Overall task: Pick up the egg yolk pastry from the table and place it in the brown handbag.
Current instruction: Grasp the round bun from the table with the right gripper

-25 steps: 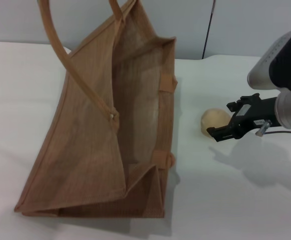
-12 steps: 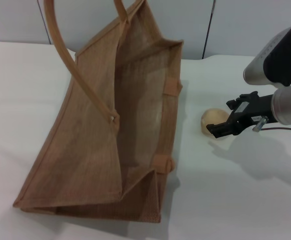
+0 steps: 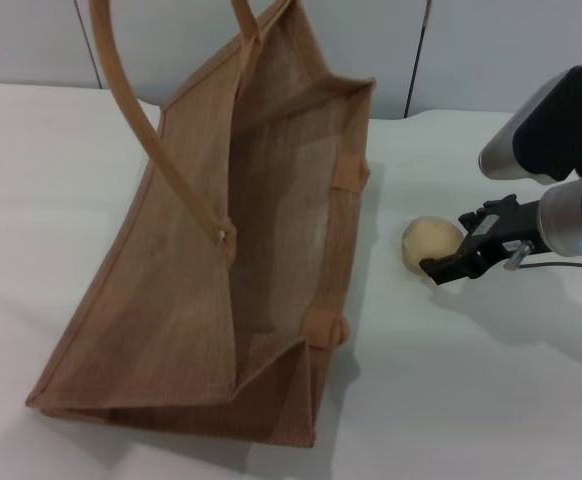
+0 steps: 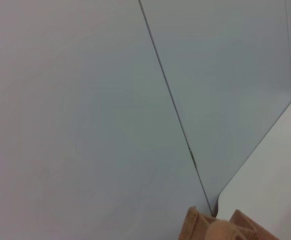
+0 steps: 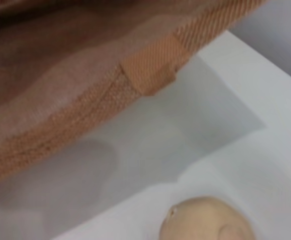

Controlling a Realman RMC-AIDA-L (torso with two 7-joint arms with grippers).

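On the white tabletop (image 3: 491, 400), to the right of the brown handbag (image 3: 231, 250) and just clear of its side wall, sits the egg yolk pastry (image 3: 431, 243), a small pale round bun. The right pincer (image 3: 453, 258) is down at its level on the far-right side, dark fingers reaching in toward the bun; they appear to be spread on either side of it, but whether they have closed onto it I cannot tell from here. The right wrist view shows the pastry (image 5: 208, 220) resting on the tabletop beside the bag's woven edge. The left pincer is out of sight, its camera facing the wall above the handles. The bun looks light, soft and crumbly, so I judge it wants a gentle squeeze across its widest middle, low enough not to roll out. The bag's mouth gapes open.
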